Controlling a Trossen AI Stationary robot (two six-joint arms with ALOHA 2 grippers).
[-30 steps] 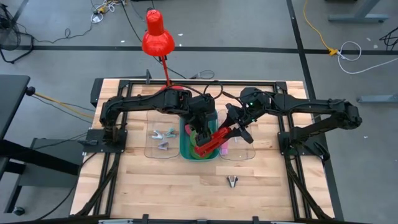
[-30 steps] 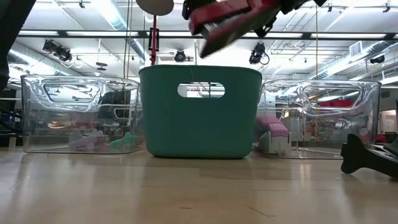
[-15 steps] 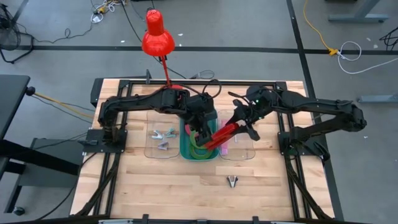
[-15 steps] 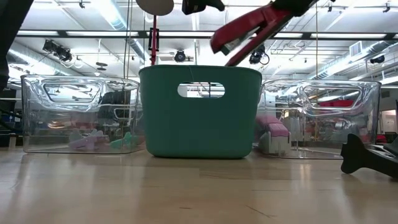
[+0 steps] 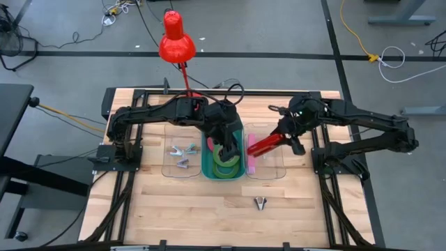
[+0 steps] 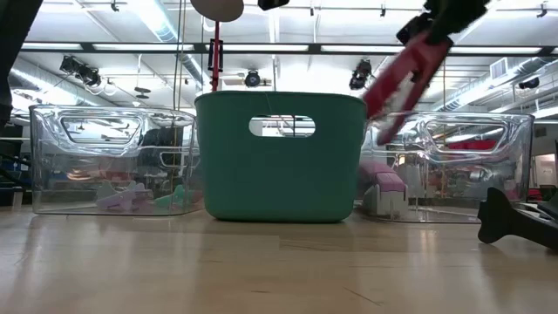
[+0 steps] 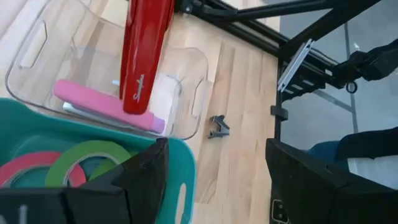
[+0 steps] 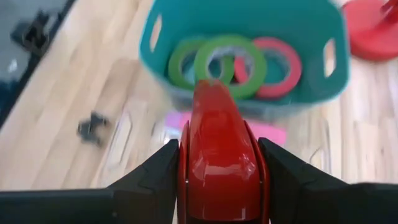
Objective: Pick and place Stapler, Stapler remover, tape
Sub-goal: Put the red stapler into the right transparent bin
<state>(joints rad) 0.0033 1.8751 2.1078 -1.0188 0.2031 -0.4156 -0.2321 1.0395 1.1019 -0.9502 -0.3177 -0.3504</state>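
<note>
My right gripper (image 5: 288, 134) is shut on a red stapler (image 5: 265, 144) above the clear right bin (image 5: 279, 171). A pink stapler (image 7: 106, 104) lies in that bin. In the low view the red stapler (image 6: 405, 74) hangs tilted, above the bin's rim. My left gripper (image 5: 228, 143) is open and empty over the teal bin (image 5: 206, 164), which holds green and red tape rolls (image 8: 233, 59). A black staple remover (image 5: 260, 203) lies on the table near the front edge. My right gripper pinches the red stapler's two long sides near its rear end (image 8: 221, 180) between its two fingers (image 8: 155, 174). The fingers come from the table's right, slanting down, and lie along the stapler. The stapler is lifted clear, and its free end (image 6: 377, 109) tilts down toward the teal bin.
A clear left bin (image 5: 171, 167) holds several staple removers (image 5: 182, 152). A red desk lamp (image 5: 175, 42) stands at the table's far edge. Bare wood lies along the near side of the table (image 5: 195, 209).
My right gripper has carried the red stapler toward the table's right edge, from over the teal bin to over the clear right bin. The stapler has tipped, so its free end now points more steeply down.
</note>
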